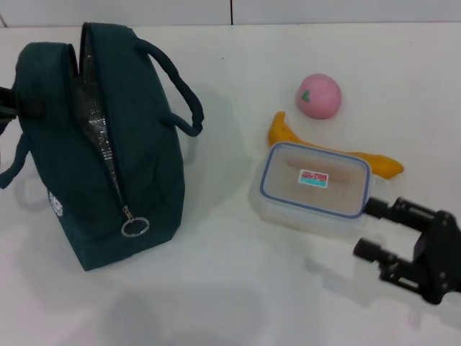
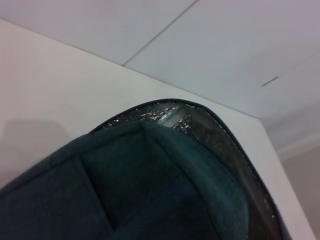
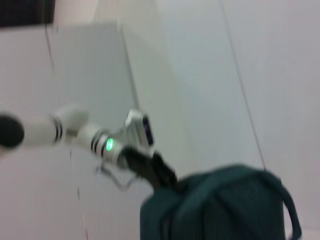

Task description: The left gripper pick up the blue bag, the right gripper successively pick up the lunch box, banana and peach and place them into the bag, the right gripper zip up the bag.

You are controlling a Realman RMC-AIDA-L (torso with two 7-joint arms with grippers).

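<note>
Blue bag (image 1: 108,166): stands upright on the white surface (image 1: 238,288) at 9 o'clock in the head view, mouth unzipped, silver foil lining (image 1: 97,122) showing along the opening, metal ring pull (image 1: 135,226) hanging at the near end of the zipper, one loop handle (image 1: 180,94) arching toward 2 o'clock, round white logo (image 1: 55,204) on its left face. Left tool (image 1: 9,101): at the bag's far-left edge, touching the fabric near the top; whether its fingers are spread or pinching cannot be told. In the right wrist view its black claw (image 3: 157,172) meets the bag's upper corner. The left wrist view shows the bag's dark fabric and foil rim close up. Lunch box (image 1: 315,184): flat on the surface right of centre, blue-rimmed lid on, sticker (image 1: 313,178) up. Banana (image 1: 338,148): lying just behind the box, touching or nearly so. Peach (image 1: 318,96): at 12 o'clock from the box, beyond the banana's tip. Right tool (image 1: 369,229): at 4 o'clock in the head view, fingers spread, upper fingertip just beside the box's right end, holding nothing.
</note>
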